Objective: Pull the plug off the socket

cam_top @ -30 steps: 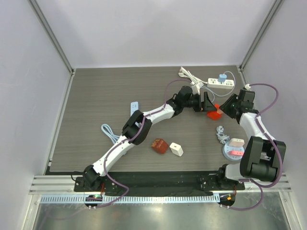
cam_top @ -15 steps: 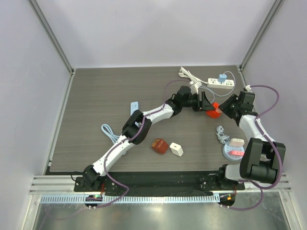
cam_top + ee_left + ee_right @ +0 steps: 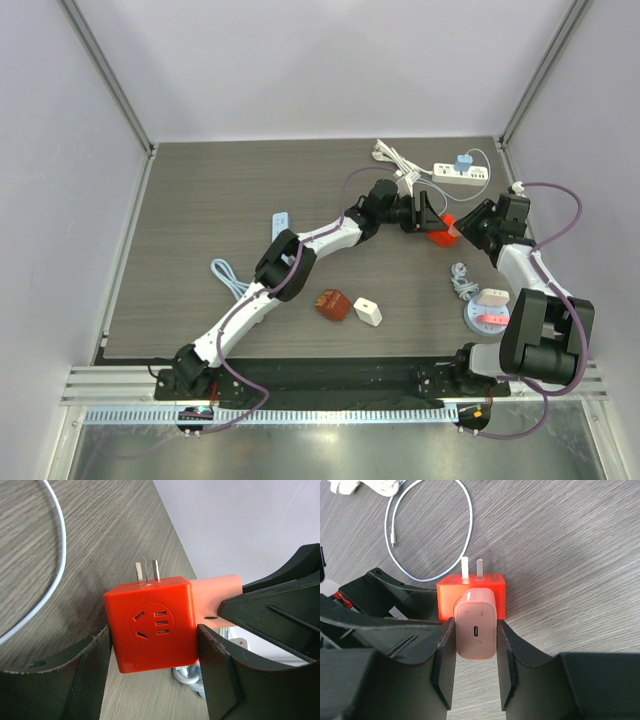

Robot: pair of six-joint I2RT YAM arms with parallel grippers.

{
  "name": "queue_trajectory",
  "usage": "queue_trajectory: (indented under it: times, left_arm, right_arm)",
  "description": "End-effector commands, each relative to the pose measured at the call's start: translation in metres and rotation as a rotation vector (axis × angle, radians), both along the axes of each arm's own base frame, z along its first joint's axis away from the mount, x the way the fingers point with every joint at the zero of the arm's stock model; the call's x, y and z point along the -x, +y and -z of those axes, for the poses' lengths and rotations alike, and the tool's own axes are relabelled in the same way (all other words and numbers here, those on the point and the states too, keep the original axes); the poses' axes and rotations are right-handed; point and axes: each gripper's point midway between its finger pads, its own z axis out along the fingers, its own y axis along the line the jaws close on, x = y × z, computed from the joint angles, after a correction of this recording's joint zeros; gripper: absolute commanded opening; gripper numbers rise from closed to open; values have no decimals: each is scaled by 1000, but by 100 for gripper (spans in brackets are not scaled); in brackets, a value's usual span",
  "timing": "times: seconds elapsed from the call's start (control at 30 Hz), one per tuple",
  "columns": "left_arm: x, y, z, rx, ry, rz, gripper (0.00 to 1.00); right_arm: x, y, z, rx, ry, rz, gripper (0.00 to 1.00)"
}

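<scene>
The pink plug (image 3: 476, 625) looks seated in the red socket cube (image 3: 150, 625), over the far right of the table near the white power strip (image 3: 460, 175). My right gripper (image 3: 475, 650) is closed snugly on the plug, and my left gripper (image 3: 152, 657) clamps the cube. I'd brace the left and pull straight apart, without twisting.

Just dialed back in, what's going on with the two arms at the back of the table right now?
Both arms meet over one assembly. The left gripper is clamped on the sides of the red cube socket, bracing it just above the table. The right gripper is closed on the pink plug, which sits flush against the cube's side. The plug is not yet out, so the pull has not separated them.
</scene>
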Motion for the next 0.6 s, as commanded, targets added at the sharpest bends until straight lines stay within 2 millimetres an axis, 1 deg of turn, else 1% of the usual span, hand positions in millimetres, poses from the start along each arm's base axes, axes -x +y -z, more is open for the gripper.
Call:
queue_trajectory:
  times: [0.0, 0.03, 0.1, 0.2, 0.23, 0.27, 0.3, 0.33, 0.37, 0.4, 0.43, 0.47, 0.5, 0.53, 0.57]
  left_arm:
    - [8, -9, -31, 74, -52, 51, 63]
    - [10, -10, -31, 79, -48, 55, 62]
    - [9, -10, -34, 90, -51, 59, 58]
    - [9, -10, -33, 78, -60, 56, 39]
    - [8, -9, -33, 73, -65, 54, 23]
    - [6, -9, -31, 60, -76, 47, 14]
    - [4, -8, -25, 29, -66, 27, 0]
    - [0, -7, -24, 9, -69, 8, 0]
    - [1, -4, -10, -61, -73, 1, 0]
    - [-7, -2, -4, -113, -91, -56, 0]
    - [-11, 1, -6, -154, -128, -81, 0]
    - [-9, 2, -2, -211, -148, -99, 0]
    - [-12, 6, 4, -268, -213, -118, 0]
    - [-12, 10, 9, -328, -227, -148, 0]
    - [-13, 11, 10, -349, -239, -157, 0]
  right_arm:
    - [-14, 6, -30, -18, -122, -18, 1]
    - [-19, 5, -36, -14, -153, -18, 1]
    - [-18, 7, -35, -22, -155, -18, 1]
    - [-19, 8, -34, -27, -154, -18, 1]
    - [-17, 7, -34, -26, -149, -14, 1]
    - [-17, 8, -35, -22, -149, -16, 1]
    - [-17, 6, -34, -20, -144, -12, 1]
    - [-15, 7, -34, -19, -139, -11, 1]
    - [-15, 4, -35, -10, -142, -3, 1]
    - [-15, 3, -37, -5, -146, 3, 1]
    - [-9, 4, -30, -8, -111, 8, 1]
    - [-7, 3, -31, -4, -113, 13, 1]
    - [-7, 0, -32, 3, -113, 28, 1]
    - [-4, 0, -31, 3, -106, 35, 1]
    - [-4, -1, -33, 5, -115, 43, 1]
